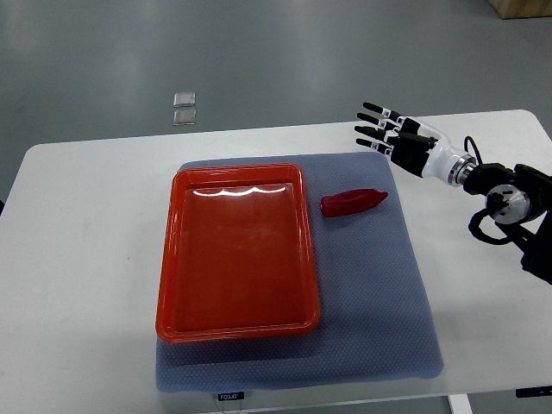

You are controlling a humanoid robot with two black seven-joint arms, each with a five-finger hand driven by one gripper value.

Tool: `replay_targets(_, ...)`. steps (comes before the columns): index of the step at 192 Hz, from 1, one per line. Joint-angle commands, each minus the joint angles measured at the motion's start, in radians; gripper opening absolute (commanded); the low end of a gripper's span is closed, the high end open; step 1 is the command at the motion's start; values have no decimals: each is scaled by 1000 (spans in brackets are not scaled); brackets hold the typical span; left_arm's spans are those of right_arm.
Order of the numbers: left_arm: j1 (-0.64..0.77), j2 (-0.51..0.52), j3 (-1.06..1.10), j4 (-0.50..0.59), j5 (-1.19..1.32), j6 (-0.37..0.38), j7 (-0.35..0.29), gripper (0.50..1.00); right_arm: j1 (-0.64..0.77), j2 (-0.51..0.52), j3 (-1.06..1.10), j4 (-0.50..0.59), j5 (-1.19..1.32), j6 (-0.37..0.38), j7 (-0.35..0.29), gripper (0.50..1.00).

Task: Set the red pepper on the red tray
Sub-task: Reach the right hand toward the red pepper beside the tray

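Top view: red pepper lies just right of the red tray, long axis toward 2 o'clock; right hand, fingers spread and empty, hovers at its 1 o'clock

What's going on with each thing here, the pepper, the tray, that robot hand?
red pepper: lying on the grey mat, right of the tray, untouched.
red tray: empty, flat on the mat.
grey mat: spread on the white table.
right robot hand: fingers spread, holding nothing, beyond the pepper.
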Motion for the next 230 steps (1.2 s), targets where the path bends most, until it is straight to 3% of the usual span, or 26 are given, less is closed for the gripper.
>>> replay_targets(1, 0, 0, 0, -1, 0, 3, 1, 1000, 1, 3, 5, -1, 1, -11, -1, 917)
replay_targets(46, 0, 0, 0, -1, 0, 8, 0, 1000, 1, 17, 10, -5, 24, -68, 2, 917)
replay_targets(102, 0, 0, 5, 8, 0, 8, 0, 1000, 23, 20, -7, 0, -25, -50, 2, 913)
replay_targets(146, 0, 0, 2, 6, 0, 8, 0, 1000, 67, 24, -15, 5, -433, -38, 28, 913)
replay_targets(184, 0, 0, 2, 6, 0, 8, 0, 1000, 87, 14, -28, 31, -761, -33, 101, 913)
replay_targets(230, 0, 0, 3, 6, 0, 8, 0, 1000, 196, -38, -203, 95, -1088, -45, 165, 913)
